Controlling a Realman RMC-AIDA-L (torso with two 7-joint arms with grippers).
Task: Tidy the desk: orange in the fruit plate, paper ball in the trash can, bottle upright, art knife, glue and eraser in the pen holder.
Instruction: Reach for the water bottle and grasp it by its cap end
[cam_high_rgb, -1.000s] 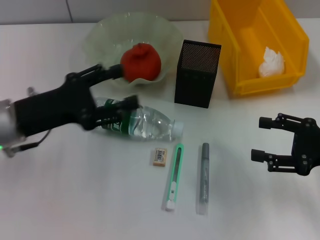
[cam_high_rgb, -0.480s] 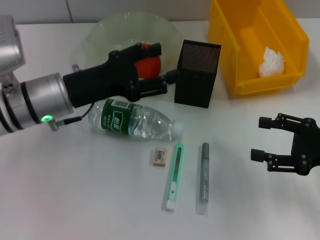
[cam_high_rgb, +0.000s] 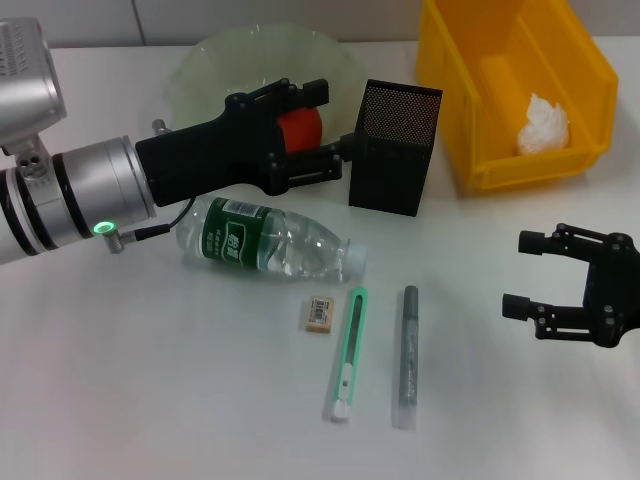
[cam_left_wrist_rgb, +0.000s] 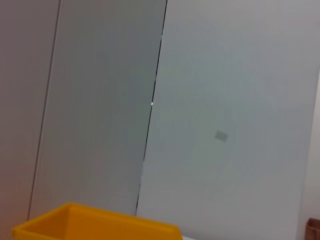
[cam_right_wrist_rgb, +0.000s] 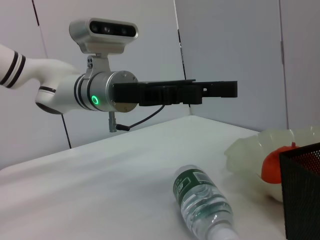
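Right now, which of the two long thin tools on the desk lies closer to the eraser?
The green-and-white art knife. It lies right beside the eraser; the grey glue stick lies beyond it, toward the right gripper.

Clear glossy plastic bottle (cam_high_rgb: 268, 243); matt black metal-mesh pen holder (cam_high_rgb: 395, 147); translucent glass fruit plate (cam_high_rgb: 205, 75); glossy yellow plastic trash can (cam_high_rgb: 450, 90).
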